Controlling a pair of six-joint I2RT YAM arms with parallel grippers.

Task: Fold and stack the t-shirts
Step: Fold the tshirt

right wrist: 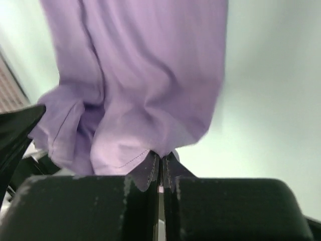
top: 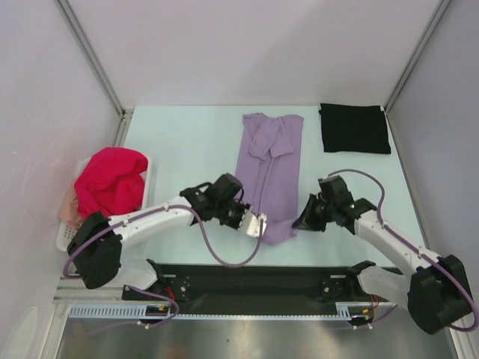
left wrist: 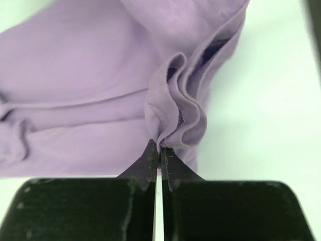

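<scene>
- While the magenta-red shirt (top: 111, 179) lies heaped, soft and rumpled, over a peach-pink shirt (top: 69, 206) in the white basket (top: 66, 238) at far left, neither is folded yet.
- Our left jaws are closed tight on a bunched near-hem corner of the lavender shirt (top: 271, 168); several thin layers are gathered there, and we judge one could slip free.
- That shirt lies long, narrow and creased on the surface (top: 187, 142).
- Our right jaws pinch the other near corner; uneven lifting would skew the fold.
- A black shirt (top: 354, 128), folded square, sits far right.
</scene>
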